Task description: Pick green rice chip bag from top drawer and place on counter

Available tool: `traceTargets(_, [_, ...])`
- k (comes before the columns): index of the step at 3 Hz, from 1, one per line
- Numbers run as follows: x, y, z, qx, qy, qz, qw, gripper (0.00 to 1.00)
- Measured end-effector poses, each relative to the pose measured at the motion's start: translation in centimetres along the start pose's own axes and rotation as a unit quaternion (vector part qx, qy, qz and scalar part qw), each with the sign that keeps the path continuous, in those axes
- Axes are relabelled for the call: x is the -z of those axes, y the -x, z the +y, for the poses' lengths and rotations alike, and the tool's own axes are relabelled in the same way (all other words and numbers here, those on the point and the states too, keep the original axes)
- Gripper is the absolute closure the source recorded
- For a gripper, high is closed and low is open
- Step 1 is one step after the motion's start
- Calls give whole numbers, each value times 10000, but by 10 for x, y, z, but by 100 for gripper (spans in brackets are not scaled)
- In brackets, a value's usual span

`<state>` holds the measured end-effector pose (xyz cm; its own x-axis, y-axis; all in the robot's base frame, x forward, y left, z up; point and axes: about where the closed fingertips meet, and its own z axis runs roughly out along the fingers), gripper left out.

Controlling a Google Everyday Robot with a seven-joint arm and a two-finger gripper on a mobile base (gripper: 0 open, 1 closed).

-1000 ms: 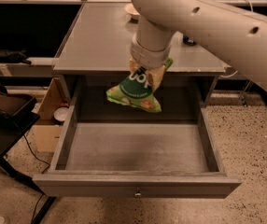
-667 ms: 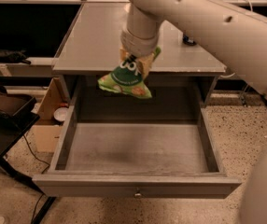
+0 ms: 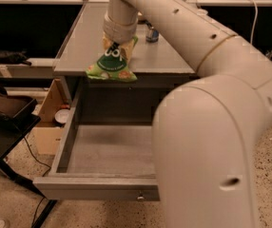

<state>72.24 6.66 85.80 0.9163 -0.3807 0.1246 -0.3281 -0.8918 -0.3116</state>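
Note:
The green rice chip bag hangs from my gripper, which is shut on its top edge. The bag is in the air at the front edge of the counter, its lower end over the counter's lip. The top drawer is pulled out below, and its grey bottom is bare where it shows. My arm fills the right side and hides the drawer's right part.
A dark can stands on the counter behind the gripper. A cardboard box sits on the floor left of the cabinet. A black stand is at the left. A black table runs along the back.
The gripper has moved the bag back, from over the open drawer to the counter's front edge. The arm now covers more of the right side.

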Motion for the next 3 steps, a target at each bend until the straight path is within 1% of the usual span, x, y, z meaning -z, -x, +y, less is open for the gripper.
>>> traceTargets(1, [-15, -11, -15, 205, -55, -89, 9997, 100])
traceTargets(2, [-8, -22, -26, 246, -200, -7, 9995, 100])
traceTargets(3, [-23, -35, -52, 516, -371, -60, 9980, 100])
